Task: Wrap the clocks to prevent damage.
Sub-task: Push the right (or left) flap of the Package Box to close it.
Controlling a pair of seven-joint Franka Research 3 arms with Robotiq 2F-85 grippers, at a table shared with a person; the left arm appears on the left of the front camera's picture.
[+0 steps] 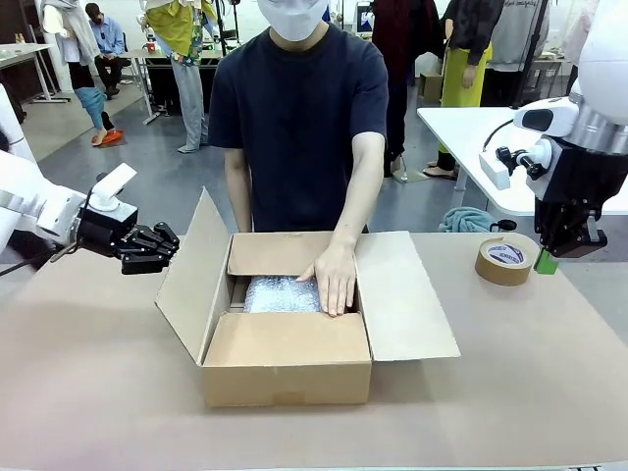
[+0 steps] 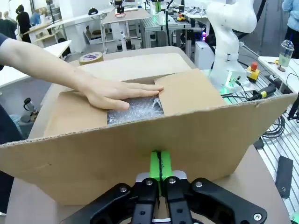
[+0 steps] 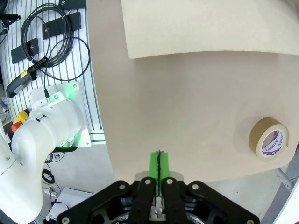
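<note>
While a person's hand (image 1: 334, 278) is pressed flat on a silvery bubble-wrapped bundle (image 1: 278, 294) lying inside the open brown cardboard box (image 1: 285, 365), the left gripper (image 1: 169, 243) is held closed and empty just beside the box's raised left flap, its green pads (image 2: 154, 164) pressed together. The right gripper (image 1: 546, 262), likewise closed on nothing, is held above the tan table (image 1: 98, 392) beside a round roll of brown packing tape (image 1: 505, 261).
</note>
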